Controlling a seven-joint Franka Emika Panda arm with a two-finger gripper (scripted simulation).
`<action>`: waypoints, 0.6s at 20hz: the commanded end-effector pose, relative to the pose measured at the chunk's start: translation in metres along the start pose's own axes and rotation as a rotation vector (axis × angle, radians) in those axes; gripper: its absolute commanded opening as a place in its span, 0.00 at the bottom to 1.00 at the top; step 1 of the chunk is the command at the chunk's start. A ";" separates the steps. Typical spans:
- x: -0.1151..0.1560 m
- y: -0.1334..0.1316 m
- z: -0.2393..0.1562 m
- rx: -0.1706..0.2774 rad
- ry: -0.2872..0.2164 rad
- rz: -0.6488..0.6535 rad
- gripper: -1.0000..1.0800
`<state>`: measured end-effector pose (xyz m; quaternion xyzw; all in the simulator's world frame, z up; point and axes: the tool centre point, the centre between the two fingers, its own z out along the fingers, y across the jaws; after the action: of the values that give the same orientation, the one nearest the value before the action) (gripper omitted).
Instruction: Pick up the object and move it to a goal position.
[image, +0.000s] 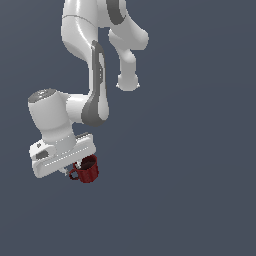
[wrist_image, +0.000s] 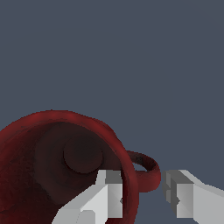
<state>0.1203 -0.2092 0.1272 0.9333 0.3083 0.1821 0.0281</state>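
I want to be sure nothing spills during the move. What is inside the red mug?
The wrist view shows the mug holding only its dark bare bottom, plus one gripper finger reaching inside the rim. That finger hides a small part of the inner wall.

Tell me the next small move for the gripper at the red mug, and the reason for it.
Probably keep the gripper closed and carry the mug towards the goal. In the wrist view one finger sits inside the mug, against the wall next to the handle, and the other finger is outside against the handle, so the wall and handle are gripped between them. The exterior view shows the mug right under the hand. The mug can be moved now.
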 end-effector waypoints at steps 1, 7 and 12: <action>-0.001 0.021 -0.007 -0.021 0.040 -0.012 0.00; -0.004 0.054 -0.015 -0.049 0.102 -0.030 0.00; -0.005 0.069 -0.019 -0.061 0.131 -0.038 0.00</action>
<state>0.1462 -0.2660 0.1505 0.9142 0.3202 0.2455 0.0383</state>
